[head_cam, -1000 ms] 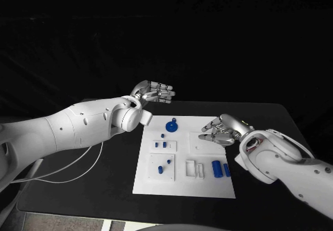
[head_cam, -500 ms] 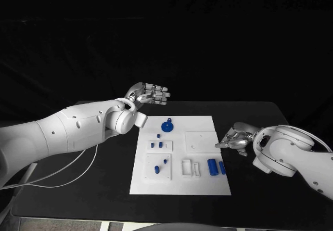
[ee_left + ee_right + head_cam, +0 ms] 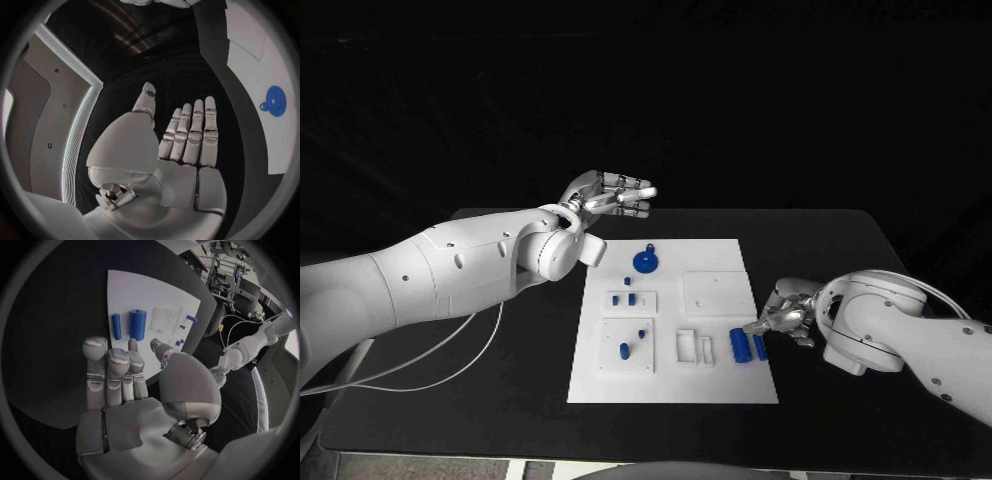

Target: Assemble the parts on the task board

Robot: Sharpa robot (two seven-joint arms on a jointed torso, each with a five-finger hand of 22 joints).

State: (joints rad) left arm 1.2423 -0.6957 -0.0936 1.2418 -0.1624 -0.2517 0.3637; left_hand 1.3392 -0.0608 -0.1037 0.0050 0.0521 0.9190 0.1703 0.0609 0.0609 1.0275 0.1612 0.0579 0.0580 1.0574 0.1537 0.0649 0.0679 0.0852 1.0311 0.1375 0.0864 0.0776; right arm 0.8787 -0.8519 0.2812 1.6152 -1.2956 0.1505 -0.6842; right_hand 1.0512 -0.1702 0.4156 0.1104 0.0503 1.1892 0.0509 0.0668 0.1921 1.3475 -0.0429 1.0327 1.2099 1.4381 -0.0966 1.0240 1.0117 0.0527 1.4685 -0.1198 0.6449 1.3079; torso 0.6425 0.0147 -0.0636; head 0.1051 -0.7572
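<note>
Task board: white plate, small blue parts | left hand, right hand: fingers spread, empty

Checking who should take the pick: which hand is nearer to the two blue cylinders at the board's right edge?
Right. The right hand hovers just beside the two blue cylinders, at the task board's right edge. The left hand is raised beyond the board's far left corner, well away.

Matt white plastic-looking board lies on a matt black table; blue parts look like smooth plastic. Both hands gleam like brushed metal, on glossy white arms.
</note>
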